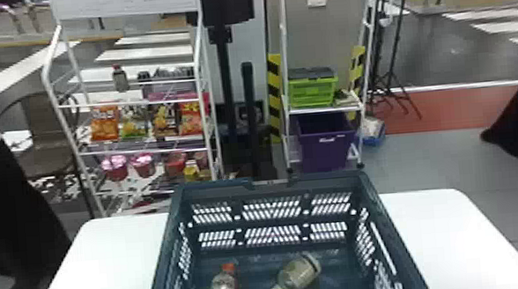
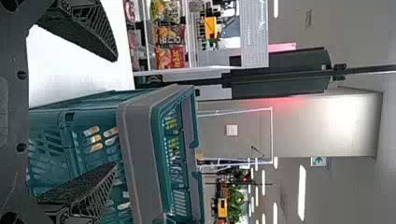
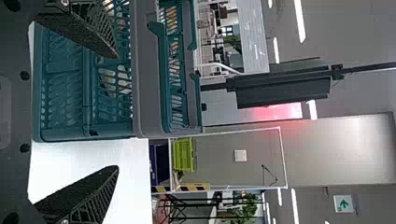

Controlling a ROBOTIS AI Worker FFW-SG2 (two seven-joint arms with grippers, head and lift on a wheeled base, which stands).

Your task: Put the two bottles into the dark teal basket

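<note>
Step looks done: small clear plastic bottle with orange cap [image 1: 223,287] and fatter grey-green plastic bottle [image 1: 298,275] inside big dark teal plastic basket [image 1: 327,179], not touching each other. Left black two-finger gripper [image 2: 116,112] and right black two-finger gripper [image 3: 116,112]: both spread wide, pinching nothing. To end well, leave bottles be; back off slow, without bumping basket sides or tugging at holes. Count: two bottles in basket, one basket, two grippers, one white table [image 1: 104,264].
</note>
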